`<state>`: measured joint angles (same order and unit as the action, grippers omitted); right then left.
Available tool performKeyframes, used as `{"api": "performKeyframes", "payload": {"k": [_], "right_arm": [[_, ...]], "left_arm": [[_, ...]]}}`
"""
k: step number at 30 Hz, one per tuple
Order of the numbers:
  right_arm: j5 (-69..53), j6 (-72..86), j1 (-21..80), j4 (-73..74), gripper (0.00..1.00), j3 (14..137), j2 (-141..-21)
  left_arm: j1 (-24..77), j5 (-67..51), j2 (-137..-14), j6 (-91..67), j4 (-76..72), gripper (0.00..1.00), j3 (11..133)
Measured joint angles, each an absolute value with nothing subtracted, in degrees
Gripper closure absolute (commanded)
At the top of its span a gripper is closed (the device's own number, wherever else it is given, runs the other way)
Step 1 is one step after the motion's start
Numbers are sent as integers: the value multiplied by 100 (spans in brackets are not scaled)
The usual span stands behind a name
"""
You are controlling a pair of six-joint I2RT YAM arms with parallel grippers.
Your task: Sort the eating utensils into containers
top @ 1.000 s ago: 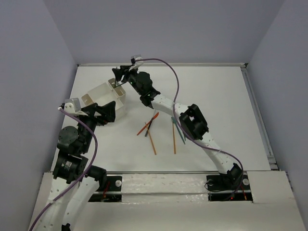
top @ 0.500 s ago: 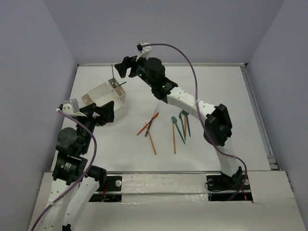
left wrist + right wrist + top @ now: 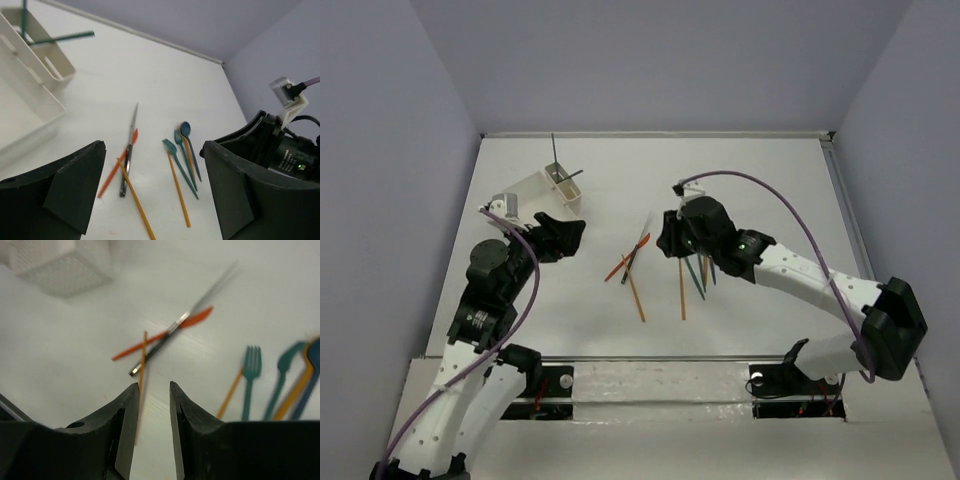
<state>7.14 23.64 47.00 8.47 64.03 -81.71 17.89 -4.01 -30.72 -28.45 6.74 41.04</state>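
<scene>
The white container (image 3: 538, 187) sits at the far left with two teal sticks (image 3: 555, 158) standing in an end compartment; it also shows in the left wrist view (image 3: 35, 70). Loose utensils lie mid-table: a red stick (image 3: 617, 268), an orange stick (image 3: 635, 296), another orange stick (image 3: 682, 292) and teal forks (image 3: 697, 277). In the right wrist view I see the red stick (image 3: 159, 336), a dark stick (image 3: 170, 335), a teal fork (image 3: 250, 371) and a blue spoon (image 3: 313, 365). My right gripper (image 3: 153, 385) hovers over them, slightly open and empty. My left gripper (image 3: 154, 147) is wide open and empty beside the container.
Grey walls close in the white table (image 3: 770, 180) on three sides. A raised rail (image 3: 855, 240) runs along the right edge. The right arm's body (image 3: 280, 150) shows at the right of the left wrist view.
My right arm has swung back from the container to above the loose utensils. The two teal sticks stay in the container. My left arm has shifted right and slightly forward.
</scene>
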Motion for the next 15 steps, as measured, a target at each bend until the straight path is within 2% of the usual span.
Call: {"api": "performKeyframes", "payload": {"k": [1, 5, 10, 15], "right_arm": [[775, 2423, 4703, 1120, 59, 6141, -7992], [1118, 2598, 4700, 2126, 57, 5577, -7188], [1391, 2711, 4696, 2477, 58, 5330, -6359], [1461, 2749, 4646, 2709, 58, 4906, -5658]], "left_arm": [[1789, -670, -3159, -3089, 589, 29, 3920], [2213, -1079, -3402, -3903, 246, 30, 2985], [4045, -373, -4431, -4525, 25, 37, 2650], [4525, 364, -5948, -4818, -480, 51, 2672]]}}
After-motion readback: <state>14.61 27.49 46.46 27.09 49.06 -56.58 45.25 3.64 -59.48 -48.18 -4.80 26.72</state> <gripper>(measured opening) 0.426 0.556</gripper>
